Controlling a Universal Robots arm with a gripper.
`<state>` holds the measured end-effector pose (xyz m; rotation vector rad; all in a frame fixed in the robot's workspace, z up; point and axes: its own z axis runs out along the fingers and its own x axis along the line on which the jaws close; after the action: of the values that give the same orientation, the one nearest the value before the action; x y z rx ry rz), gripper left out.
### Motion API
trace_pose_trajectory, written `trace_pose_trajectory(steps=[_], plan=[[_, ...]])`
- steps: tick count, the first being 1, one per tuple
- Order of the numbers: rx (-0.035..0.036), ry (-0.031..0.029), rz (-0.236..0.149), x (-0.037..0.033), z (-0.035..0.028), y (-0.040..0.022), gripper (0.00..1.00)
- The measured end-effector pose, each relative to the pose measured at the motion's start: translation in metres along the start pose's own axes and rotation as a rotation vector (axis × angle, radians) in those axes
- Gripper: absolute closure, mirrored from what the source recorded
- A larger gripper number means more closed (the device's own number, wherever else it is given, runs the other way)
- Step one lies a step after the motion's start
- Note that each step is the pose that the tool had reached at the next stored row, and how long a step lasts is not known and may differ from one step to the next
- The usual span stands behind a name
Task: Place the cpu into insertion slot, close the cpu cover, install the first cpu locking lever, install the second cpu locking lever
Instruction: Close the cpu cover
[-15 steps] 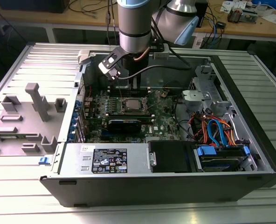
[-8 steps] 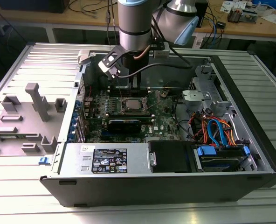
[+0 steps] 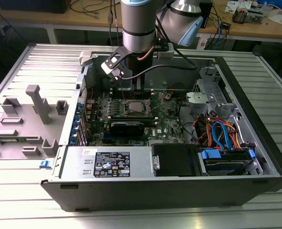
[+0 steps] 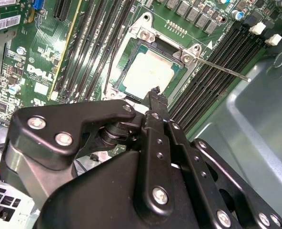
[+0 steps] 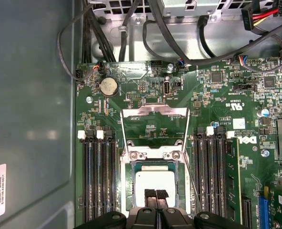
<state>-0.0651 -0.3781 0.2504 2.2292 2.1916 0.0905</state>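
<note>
The cpu point(image 5: 154, 182) point(image 4: 150, 71), a flat silver-grey square, lies seated in the insertion slot point(image 5: 130, 186) on the green motherboard point(image 3: 169, 119). The cpu cover point(image 5: 154, 111) is swung open beyond the slot, and green board shows through its window. A thin locking lever point(image 4: 226, 70) sticks out loose past one corner of the slot. My gripper point(image 5: 156, 193) point(image 4: 155, 91) hovers just above the near edge of the cpu. Its two fingertips are pressed together and shut on nothing. In the exterior view the arm's wrist point(image 3: 138, 28) stands over the socket point(image 3: 134, 107).
Long black memory slots point(image 5: 97, 181) point(image 5: 216, 176) flank the socket on both sides. A coin battery point(image 5: 108, 86) and black cables point(image 5: 169, 38) lie beyond the cover. The case holds a power supply point(image 3: 110, 164) and drive cabling point(image 3: 222, 138). A grey fixture point(image 3: 36, 109) sits at the exterior view's left.
</note>
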Motion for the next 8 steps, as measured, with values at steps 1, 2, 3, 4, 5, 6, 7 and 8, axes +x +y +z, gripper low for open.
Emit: trace_pose_trajectory(steps=[1,2,3,4,5,6,7,8], plan=[[-0.0001,0.0001,0.000,0.0000,0.0001,0.0004,0.89],[0.0000,0.0000,0.000,0.0001,0.0002,0.0028,0.89],[-0.0001,0.0001,0.000,0.0001,0.0003,0.0056,0.89],[0.0000,0.0000,0.000,0.0001,0.0005,0.0098,0.89],[0.0000,-0.0001,0.000,0.0002,0.0001,0.0105,0.89],[-0.0001,0.0001,0.000,0.0005,-0.0100,0.0110,0.89],[0.0000,0.0000,0.000,0.0006,-0.0131,0.0115,0.89],[0.0000,0.0000,0.000,0.0006,-0.0131,0.0115,0.89]])
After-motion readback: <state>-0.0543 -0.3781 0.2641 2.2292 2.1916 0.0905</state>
